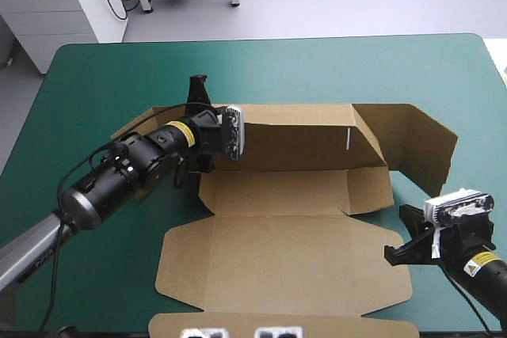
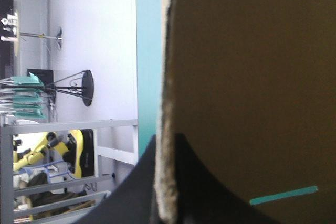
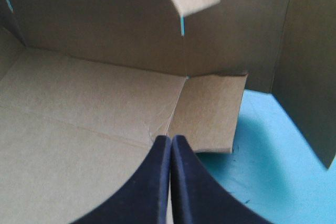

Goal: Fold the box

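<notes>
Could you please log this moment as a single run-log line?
box: rear wall raised, lid flat | left gripper: shut on box wall edge | right gripper: shut, empty, at box's right

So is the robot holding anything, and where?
The left pincer is shut on the box, pinching the edge of its raised far wall at the left end. The right pincer is shut, holding nothing.

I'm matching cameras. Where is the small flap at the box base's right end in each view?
High view: the small flap lies by the base's right end, just ahead of the right gripper.
Left wrist view: not in it; box board, pinched by the left gripper, fills it.
Right wrist view: the flap just ahead of the shut gripper, beside teal-green cover.
Shared landmark: a thin slit in the box's wall; the left wrist's may be another.
</notes>
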Motion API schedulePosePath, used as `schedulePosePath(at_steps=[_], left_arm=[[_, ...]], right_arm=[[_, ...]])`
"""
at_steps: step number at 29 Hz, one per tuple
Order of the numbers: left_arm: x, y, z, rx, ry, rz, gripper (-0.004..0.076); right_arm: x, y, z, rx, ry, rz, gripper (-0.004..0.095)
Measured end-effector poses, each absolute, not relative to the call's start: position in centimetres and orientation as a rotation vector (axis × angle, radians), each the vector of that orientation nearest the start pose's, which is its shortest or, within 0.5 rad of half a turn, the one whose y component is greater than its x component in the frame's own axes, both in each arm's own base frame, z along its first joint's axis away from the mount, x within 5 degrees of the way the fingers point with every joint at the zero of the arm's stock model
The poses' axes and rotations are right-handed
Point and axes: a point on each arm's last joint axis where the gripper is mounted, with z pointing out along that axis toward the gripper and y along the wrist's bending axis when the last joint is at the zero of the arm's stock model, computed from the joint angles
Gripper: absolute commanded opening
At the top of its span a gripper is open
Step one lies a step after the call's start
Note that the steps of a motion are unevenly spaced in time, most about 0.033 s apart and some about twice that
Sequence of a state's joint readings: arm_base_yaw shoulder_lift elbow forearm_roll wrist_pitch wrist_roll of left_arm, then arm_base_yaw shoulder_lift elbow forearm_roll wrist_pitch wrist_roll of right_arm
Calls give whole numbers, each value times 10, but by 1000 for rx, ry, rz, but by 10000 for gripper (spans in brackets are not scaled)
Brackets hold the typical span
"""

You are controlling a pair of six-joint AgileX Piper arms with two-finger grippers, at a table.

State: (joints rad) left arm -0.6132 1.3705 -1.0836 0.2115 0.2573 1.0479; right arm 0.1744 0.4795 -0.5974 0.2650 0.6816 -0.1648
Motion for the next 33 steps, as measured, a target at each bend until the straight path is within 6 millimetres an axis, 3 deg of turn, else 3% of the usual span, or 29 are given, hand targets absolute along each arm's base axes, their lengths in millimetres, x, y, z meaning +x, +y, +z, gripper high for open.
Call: schedulePosePath(at_steps=[6,13,23,33], left_arm=[[247,-172,324,1625,1142,486,-9],[249,-167,322,1596,1138,496,-8],[256,-156,322,1572,1179,523,-8],[261,-149,322,1557,1195,544,-9]], right_arm=[[96,30,342,-177,2012,315,-14],[127,35,368,-173,2071,305,-14],[195,47,407,-172,2127,293,-14],[278,63,426,-201,2279,298,-14]])
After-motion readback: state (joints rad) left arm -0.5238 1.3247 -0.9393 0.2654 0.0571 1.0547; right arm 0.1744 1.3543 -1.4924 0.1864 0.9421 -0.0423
